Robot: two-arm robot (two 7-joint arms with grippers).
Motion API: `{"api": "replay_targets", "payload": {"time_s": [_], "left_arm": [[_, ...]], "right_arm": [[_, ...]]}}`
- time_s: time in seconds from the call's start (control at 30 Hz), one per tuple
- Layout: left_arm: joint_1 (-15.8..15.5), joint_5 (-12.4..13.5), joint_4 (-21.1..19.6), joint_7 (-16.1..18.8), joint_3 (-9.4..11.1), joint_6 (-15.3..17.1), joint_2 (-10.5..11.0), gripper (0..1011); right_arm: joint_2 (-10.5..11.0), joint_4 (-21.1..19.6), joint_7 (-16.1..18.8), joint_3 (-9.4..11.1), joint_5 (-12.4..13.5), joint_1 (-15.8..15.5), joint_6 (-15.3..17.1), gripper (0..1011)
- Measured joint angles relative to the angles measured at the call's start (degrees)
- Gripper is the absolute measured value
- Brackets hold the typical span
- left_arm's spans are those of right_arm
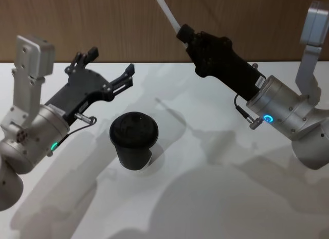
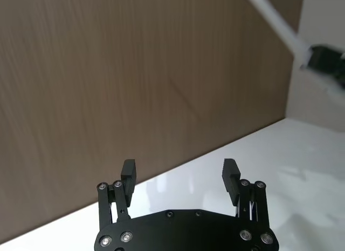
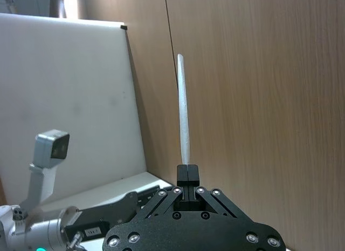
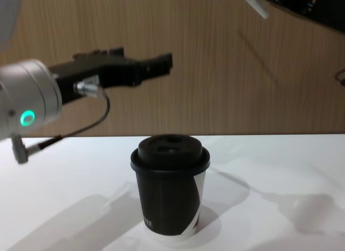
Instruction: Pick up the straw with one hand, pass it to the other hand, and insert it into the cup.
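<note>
The white straw (image 1: 167, 11) is pinched at its lower end by my right gripper (image 1: 184, 32), which is shut on it high above the table's far side. In the right wrist view the straw (image 3: 184, 110) stands straight out of the closed fingertips (image 3: 187, 173). My left gripper (image 1: 111, 61) is open and empty, hovering left of and behind the cup (image 1: 133, 141), its fingers pointing toward the straw. The black lidded cup (image 4: 170, 191) stands upright on the white table. From the left wrist, the open left gripper (image 2: 179, 173) faces the straw (image 2: 275, 19) farther off.
The white table (image 1: 221, 162) spreads around the cup. A wooden wall (image 1: 103, 23) rises behind the table. A white panel (image 3: 70, 100) stands to one side in the right wrist view.
</note>
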Motion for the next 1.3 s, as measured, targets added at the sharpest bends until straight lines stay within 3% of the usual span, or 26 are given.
{"api": "replay_targets", "payload": {"time_s": [0.4,0.83,1.3], "left_arm": [[-1.22,-8.81,-2.46,-8.12,-1.94,-0.55,-0.29,1003],[-3.96,-21.79,-2.28,-16.15,-3.12,2.60,-2.30,1003],[-6.58,-29.05,-0.48,-19.04,-2.65,5.27,-4.37,1003]], "right_arm": [[-0.03,0.00,0.02,-0.07,0.08,0.02,0.00,0],[-0.03,0.00,0.02,-0.06,0.15,0.03,0.00,0],[-0.03,0.00,0.02,-0.06,0.16,0.02,0.00,0]]}}
